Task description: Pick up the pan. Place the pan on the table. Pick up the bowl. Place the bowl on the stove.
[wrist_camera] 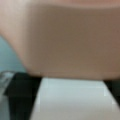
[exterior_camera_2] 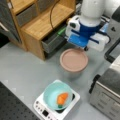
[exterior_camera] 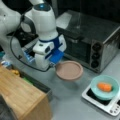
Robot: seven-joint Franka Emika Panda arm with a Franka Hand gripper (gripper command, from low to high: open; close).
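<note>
the gripper (exterior_camera: 53,65) has its fingers clenched on the white handle of the pan (exterior_camera: 69,70), held just above the table (exterior_camera: 72,100), while the bowl (exterior_camera: 104,87) already sits on the stove (exterior_camera: 110,106).

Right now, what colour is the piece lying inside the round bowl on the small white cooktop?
Orange; the piece in the teal bowl shows best in a front view.

Pan (wrist_camera: 67,42): pinkish-brown wall fills upper frame, very close to camera.
Handle (wrist_camera: 72,100): white, runs from pan base to bottom edge.
End effector fingers (wrist_camera: 21,92): dark, flanking handle.
Counter (wrist_camera: 7,57): pale grey-blue strip at left.
</note>
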